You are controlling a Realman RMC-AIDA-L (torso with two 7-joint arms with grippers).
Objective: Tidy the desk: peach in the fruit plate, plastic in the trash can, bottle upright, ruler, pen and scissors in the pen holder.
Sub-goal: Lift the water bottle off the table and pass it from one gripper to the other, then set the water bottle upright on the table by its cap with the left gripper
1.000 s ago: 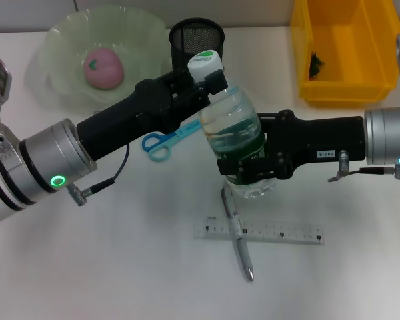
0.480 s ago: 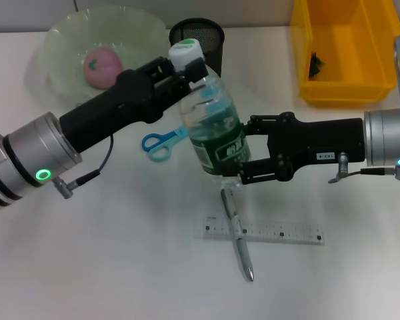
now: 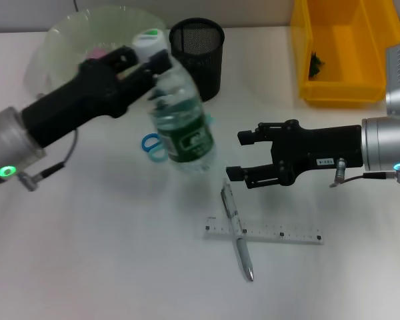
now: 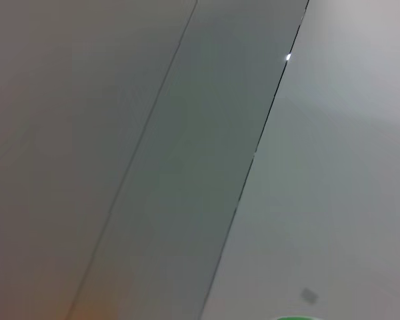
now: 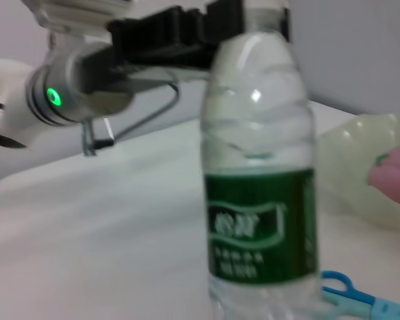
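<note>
Left gripper (image 3: 149, 59): jaws closed on the cap end of the bottle (image 3: 180, 127), which is being carried near upright, its base over the desk (image 3: 87, 253) beside the scissors (image 3: 153, 145).
Right gripper (image 3: 243, 155): jaws spread wide, empty, just beside the bottle.
Handling: settle the base flat before letting go (the peach (image 5: 395, 175) is already in the fruit plate (image 3: 53, 40)).

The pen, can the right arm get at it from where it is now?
Probably yes: the right gripper is open just above the pen, which lies across the ruler with nothing over it.
</note>
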